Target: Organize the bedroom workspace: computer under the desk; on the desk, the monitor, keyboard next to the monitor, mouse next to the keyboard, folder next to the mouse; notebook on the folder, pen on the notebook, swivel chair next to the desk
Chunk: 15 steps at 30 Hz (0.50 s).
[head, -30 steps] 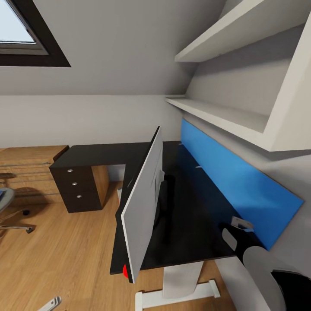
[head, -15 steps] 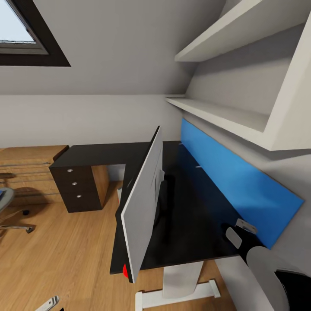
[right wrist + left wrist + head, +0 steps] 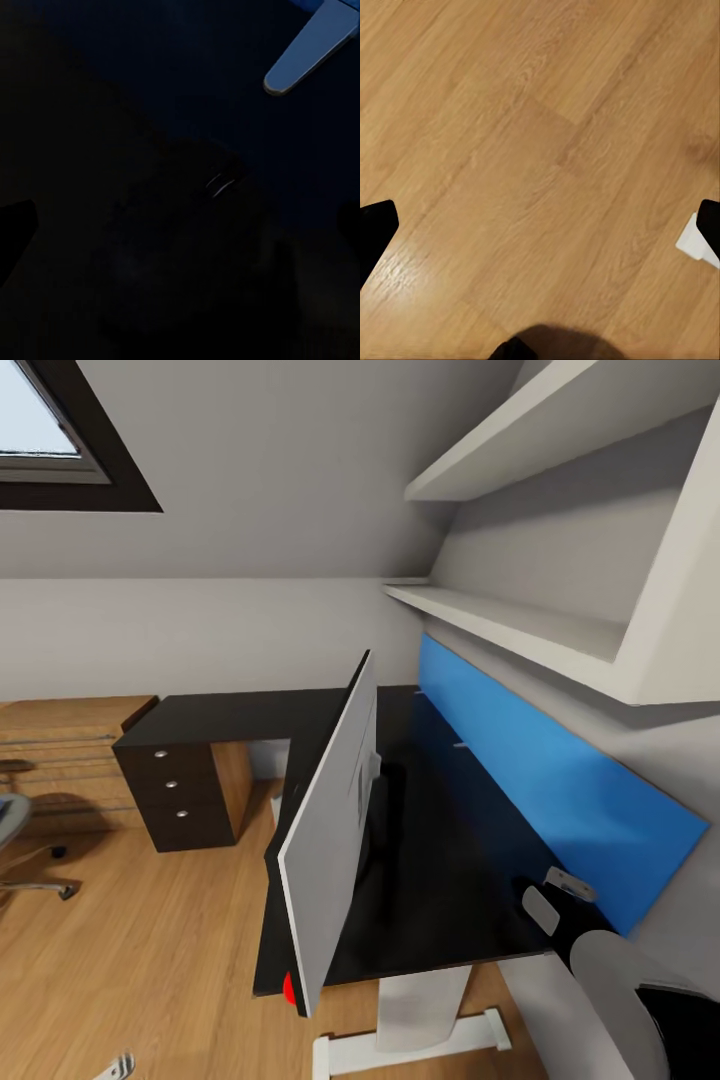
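Note:
The monitor (image 3: 335, 830) stands on the black desk (image 3: 440, 860), seen edge-on with its light grey back toward me. A small red spot (image 3: 290, 988) shows at its near lower corner. The swivel chair (image 3: 15, 830) peeks in at the far left, only part of its seat and chrome base showing. My right gripper (image 3: 555, 895) hovers low over the desk's near right corner; in the right wrist view it (image 3: 180, 225) is open over the dark top. My left gripper (image 3: 540, 225) is open over bare wood floor, and its tip (image 3: 115, 1068) shows at the bottom of the head view.
A long blue panel (image 3: 540, 790) runs along the wall behind the desk, under white shelves (image 3: 520, 630). The desk's dark drawer unit (image 3: 175, 795) stands at the left wing. A white desk foot (image 3: 410, 1040) rests on the floor below the near edge.
My right gripper has barely moved over the desk corner. My left gripper has sunk lower at the bottom of the head view. The monitor has not moved.

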Motion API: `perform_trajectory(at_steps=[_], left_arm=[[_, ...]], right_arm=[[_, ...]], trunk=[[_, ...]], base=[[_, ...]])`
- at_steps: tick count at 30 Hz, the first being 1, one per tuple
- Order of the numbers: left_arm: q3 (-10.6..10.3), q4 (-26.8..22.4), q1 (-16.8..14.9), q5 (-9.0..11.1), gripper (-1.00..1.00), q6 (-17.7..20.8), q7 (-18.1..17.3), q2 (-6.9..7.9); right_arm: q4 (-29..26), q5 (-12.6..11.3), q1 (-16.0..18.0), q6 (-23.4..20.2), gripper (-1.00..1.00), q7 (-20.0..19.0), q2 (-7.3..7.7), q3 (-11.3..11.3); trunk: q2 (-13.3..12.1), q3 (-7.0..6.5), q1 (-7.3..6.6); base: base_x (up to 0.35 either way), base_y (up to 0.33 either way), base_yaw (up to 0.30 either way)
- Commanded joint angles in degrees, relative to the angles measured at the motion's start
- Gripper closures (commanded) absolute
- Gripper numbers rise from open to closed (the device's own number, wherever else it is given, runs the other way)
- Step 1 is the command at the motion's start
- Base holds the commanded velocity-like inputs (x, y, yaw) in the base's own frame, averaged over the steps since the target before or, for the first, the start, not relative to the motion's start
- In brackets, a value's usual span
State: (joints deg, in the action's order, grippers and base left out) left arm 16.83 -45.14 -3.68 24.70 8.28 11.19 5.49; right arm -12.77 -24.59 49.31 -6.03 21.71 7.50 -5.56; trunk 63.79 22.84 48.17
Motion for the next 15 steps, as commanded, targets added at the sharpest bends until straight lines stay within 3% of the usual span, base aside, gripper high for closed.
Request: perform_trajectory(at_steps=[1,9,15], left_arm=[[-0.05,0.12,-0.01,0.35,-1.0,0.27,0.25,0.01],[-0.06,0.96,-0.01,-2.89,-1.0,0.25,0.25,-0.04],[0.05,1.02,-0.01,-3.22,-1.0,0.25,0.31,-0.2]], right_arm=[[-0.15,0.07,0.01,-0.39,-1.0,0.17,-0.02,-0.25],[-0.15,0.07,0.0,-0.3,-1.0,0.18,-0.03,-0.32],[-0.15,0.1,0.0,-0.3,-1.0,0.28,0.05,-0.33]], trunk=[[0.04,0.07,0.01],[0.04,0.07,0.01],[0.04,0.07,0.01]], base=[[0.151,0.0,0.0],[0.136,0.0,0.0],[0.011,0.0,0.0]])
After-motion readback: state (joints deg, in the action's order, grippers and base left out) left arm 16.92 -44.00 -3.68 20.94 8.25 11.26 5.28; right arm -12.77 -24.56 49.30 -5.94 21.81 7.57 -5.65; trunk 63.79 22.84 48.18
